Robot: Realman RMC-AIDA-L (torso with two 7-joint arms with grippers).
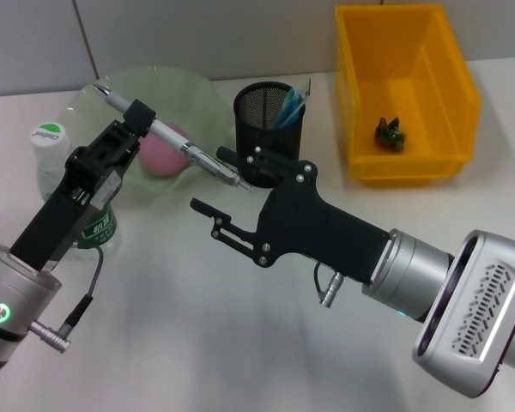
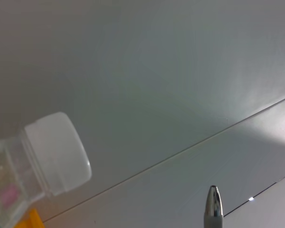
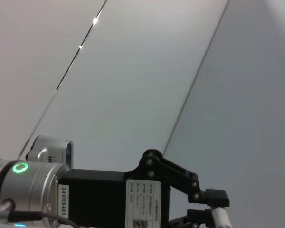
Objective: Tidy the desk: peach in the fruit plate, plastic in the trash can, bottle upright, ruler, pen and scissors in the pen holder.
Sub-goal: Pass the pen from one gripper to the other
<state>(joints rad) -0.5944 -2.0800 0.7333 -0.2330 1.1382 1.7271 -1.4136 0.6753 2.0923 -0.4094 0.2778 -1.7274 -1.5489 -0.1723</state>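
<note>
- Pen (image 1: 167, 142) transfer is the step in hand, as I judge it: my left gripper (image 1: 142, 118) is clamped on its barrel and holds it in the air, slanted, clicker end toward the pen holder (image 1: 269, 123).
- My right gripper (image 1: 213, 182) waits just beside the pen's clicker end with its jaws wide apart, gripping nothing; the clicker end lies near its upper finger, and I cannot tell whether they touch.
- Next move, I reckon, calls for closing my right jaws squarely on the pen's free end before my left lets go, then standing it over the holder's mouth and lowering it in.
- Pen holder: black mesh, with something blue already standing inside.
- Fruit plate (image 1: 197, 94): pale green, behind my left arm, with the pink peach (image 1: 165, 158) in it.
- Trash can (image 1: 408, 94): a yellow bin at the far right, holding a small dark green scrap (image 1: 390, 133).
- Bottle (image 1: 50, 150) stands upright beside the plate, white cap on.
</note>
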